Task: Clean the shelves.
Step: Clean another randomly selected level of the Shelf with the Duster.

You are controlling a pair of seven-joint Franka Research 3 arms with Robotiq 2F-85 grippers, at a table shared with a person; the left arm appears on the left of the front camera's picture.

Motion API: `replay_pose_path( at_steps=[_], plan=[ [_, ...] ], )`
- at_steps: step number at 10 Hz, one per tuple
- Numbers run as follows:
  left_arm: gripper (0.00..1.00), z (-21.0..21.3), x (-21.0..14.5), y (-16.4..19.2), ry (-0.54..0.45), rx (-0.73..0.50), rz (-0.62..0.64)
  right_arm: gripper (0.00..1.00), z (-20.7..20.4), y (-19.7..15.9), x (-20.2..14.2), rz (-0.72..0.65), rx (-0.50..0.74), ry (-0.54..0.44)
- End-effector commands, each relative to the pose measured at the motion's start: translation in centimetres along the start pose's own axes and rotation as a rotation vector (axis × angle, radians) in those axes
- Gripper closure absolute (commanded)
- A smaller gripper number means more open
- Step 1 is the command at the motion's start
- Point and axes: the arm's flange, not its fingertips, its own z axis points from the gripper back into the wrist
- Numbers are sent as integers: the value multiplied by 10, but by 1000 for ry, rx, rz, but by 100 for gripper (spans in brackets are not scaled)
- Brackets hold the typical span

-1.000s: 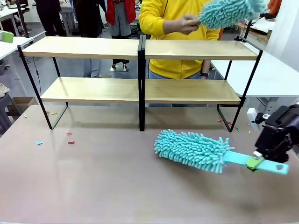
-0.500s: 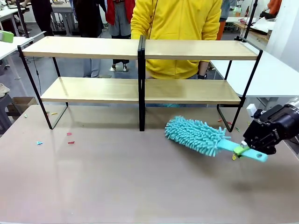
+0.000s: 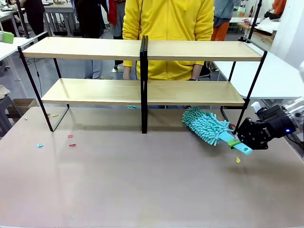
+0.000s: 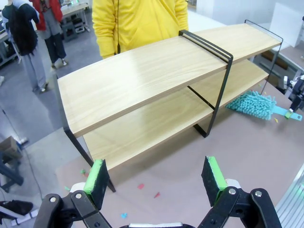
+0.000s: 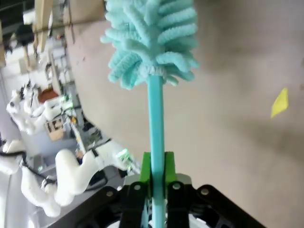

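right gripper [image 3: 236, 142] clamped on teal duster [image 3: 205, 125] handle | duster head beside shelves [image 3: 142, 92] lower right board | wiping not begun | left gripper [image 4: 156, 178] jaws apart

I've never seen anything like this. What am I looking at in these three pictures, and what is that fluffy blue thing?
Two robot arms share a table with a person in yellow standing behind the shelves. The wide picture comes from a fixed camera between the arms. The other two come from cameras on the arms' wrists. The right tool is shut on the handle of a turquoise duster, whose fluffy head is near the lower shelf's right end. The left tool is open and holds nothing; its green pads frame the view. Small coloured scraps lie on the table.
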Motion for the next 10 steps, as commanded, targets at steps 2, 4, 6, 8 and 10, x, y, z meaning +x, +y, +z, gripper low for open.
replay_pose_path(
  at_steps=[2, 4, 6, 8, 10],
  plan=[
    [0, 0, 0, -1, 1, 4, 1, 87, -14, 1, -5, -10, -80, -101],
    [0, 0, 0, -1, 1, 4, 1, 87, -10, -4, -6, -59, -152, -163],
    [0, 0, 0, -1, 1, 4, 1, 87, -6, -7, -16, -116, -233, -209],
    [0, 0, 0, -1, 1, 4, 1, 87, -1, -5, -23, -137, -278, -246],
    [0, 0, 0, -1, 1, 4, 1, 87, 4, -3, -36, -157, -307, -205]
  ],
)
